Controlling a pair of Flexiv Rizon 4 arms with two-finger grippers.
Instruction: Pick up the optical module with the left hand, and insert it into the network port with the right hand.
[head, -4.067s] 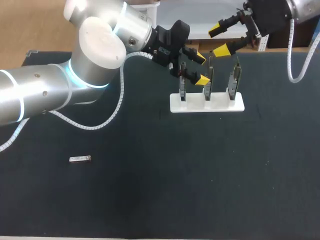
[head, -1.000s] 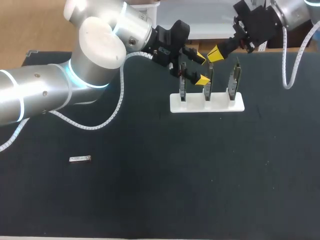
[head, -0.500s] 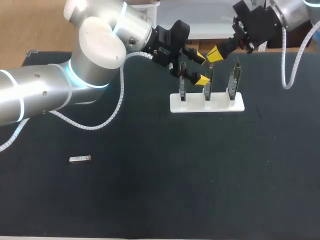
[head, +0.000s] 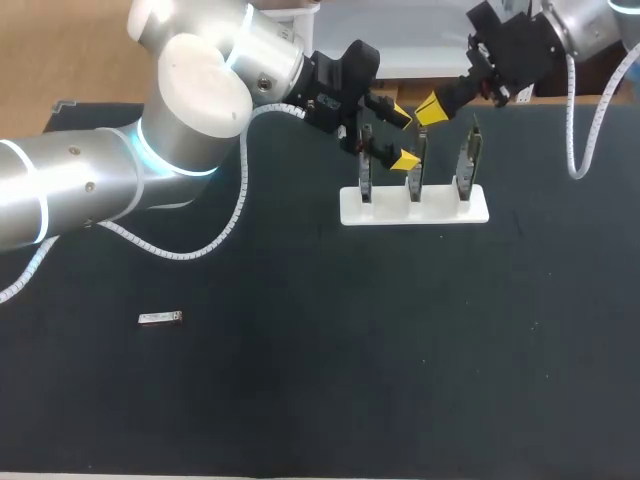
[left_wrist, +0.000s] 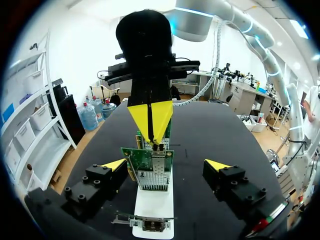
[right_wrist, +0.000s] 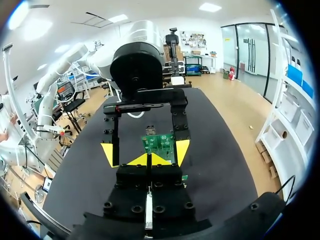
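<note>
Head view: looking down on a dark, matte desk (head: 400, 380) carrying a white holder (head: 437, 212) with three circuit boards (left_wrist: 150, 162) standing upright in one row. Finding the optical module (head: 160, 318), a small silvery bar, lying flat on the desk on the left arm's side, nearer the camera and well apart from holder and arms. Noting its long axis running side to side across this view; not managing to tell which end is the front. Left wrist view: looking along the left tool (head: 402, 137), yellow tips spread wide with a green board standing between them, touching neither and pinching nothing. Right wrist view: looking along the right tool (head: 430, 108), hovering just above the boards' tops, yellow tips pressed together, with no telling whether anything is sitting between them
</note>
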